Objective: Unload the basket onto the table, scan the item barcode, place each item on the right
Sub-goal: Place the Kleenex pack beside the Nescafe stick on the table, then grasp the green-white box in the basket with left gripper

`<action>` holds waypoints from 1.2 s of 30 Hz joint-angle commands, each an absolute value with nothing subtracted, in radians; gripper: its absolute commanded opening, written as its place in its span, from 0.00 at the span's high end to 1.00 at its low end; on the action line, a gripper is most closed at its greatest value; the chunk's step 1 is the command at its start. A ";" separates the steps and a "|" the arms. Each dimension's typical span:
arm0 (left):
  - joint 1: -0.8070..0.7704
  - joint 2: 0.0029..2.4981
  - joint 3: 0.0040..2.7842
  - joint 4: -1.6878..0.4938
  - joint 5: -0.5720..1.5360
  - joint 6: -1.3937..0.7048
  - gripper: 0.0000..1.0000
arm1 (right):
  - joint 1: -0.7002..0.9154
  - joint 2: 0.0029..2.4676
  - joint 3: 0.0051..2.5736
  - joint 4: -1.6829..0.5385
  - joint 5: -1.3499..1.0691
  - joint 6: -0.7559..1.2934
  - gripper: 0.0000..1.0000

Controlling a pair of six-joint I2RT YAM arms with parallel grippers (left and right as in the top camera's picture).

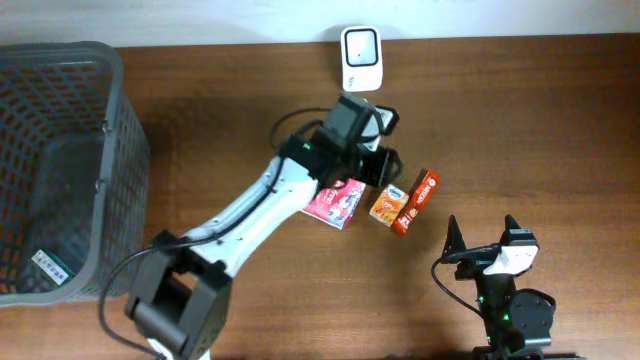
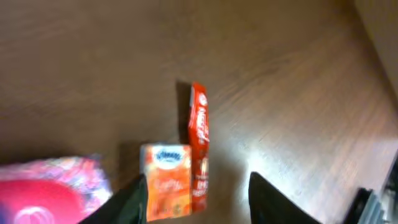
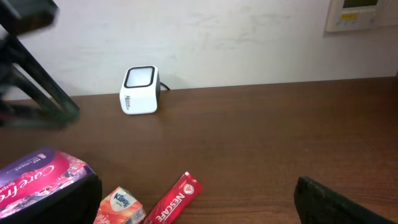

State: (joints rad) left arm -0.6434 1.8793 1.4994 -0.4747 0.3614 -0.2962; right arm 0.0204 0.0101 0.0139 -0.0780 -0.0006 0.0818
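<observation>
Three items lie side by side mid-table: a pink packet [image 1: 335, 203], an orange Kleenex tissue pack [image 1: 387, 206] and a red Nescafe stick [image 1: 416, 201]. The white barcode scanner [image 1: 360, 58] stands at the table's far edge. My left gripper [image 1: 388, 142] hovers just beyond the items, between them and the scanner. Its jaws are apart and hold nothing. In the left wrist view the tissue pack [image 2: 166, 180] and the red stick [image 2: 199, 146] lie below the left gripper [image 2: 198, 186], with the pink packet [image 2: 50, 190] to the left. My right gripper [image 1: 482, 232] rests open near the front edge.
A grey mesh basket [image 1: 120, 140] fills the left side, with a small labelled item [image 1: 50, 268] inside. A black cable [image 1: 290, 125] loops beside the left arm. In the right wrist view the scanner [image 3: 140, 90] stands against a white wall [image 3: 249, 37].
</observation>
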 commanded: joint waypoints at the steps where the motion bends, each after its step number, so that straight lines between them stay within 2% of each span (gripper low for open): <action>1: -0.585 1.712 1.668 -0.646 0.136 -0.176 0.37 | 0.026 0.004 0.006 -0.081 0.005 0.082 0.02; 5: -0.424 1.579 1.869 -0.984 -0.181 -0.110 0.27 | 0.026 0.004 0.006 -0.081 0.005 0.082 0.02; 8: -0.170 1.502 1.908 -1.082 -0.207 -0.111 0.20 | 0.026 0.004 0.006 -0.081 0.005 0.082 0.01; 9: -0.055 1.487 1.908 -1.099 -0.207 -0.121 0.11 | 0.026 0.004 0.006 -0.081 0.005 0.082 0.02; 11: 0.143 1.485 1.908 -1.126 -0.207 -0.169 0.01 | 0.026 0.004 0.006 -0.081 0.004 0.082 0.02; 12: 0.267 1.497 1.906 -1.148 -0.207 -0.213 0.01 | 0.026 0.004 0.006 -0.081 0.004 0.082 0.02; 15: 0.443 1.547 1.875 -1.195 -0.213 -0.310 0.01 | 0.026 0.004 0.006 -0.081 0.004 0.082 0.02; 19: 0.515 1.617 1.736 -1.177 -0.387 -0.546 0.01 | 0.026 0.004 0.006 -0.081 0.004 0.082 0.02; 24: 0.522 1.735 1.600 -1.092 -0.400 -0.553 0.01 | 0.026 0.004 0.006 -0.081 0.004 0.082 0.02; 29: 0.522 1.849 1.588 -1.092 -0.525 -0.569 0.01 | 0.026 0.004 0.006 -0.081 0.005 0.082 0.01; 36: 0.566 1.891 1.516 -1.105 -0.555 -0.656 0.01 | 0.026 0.004 0.006 -0.081 0.004 0.082 0.02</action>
State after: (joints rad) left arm 0.5304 1.8771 1.5459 -1.1023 -0.5236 -0.6052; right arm 0.0204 0.0101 0.0139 -0.0780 -0.0006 0.0818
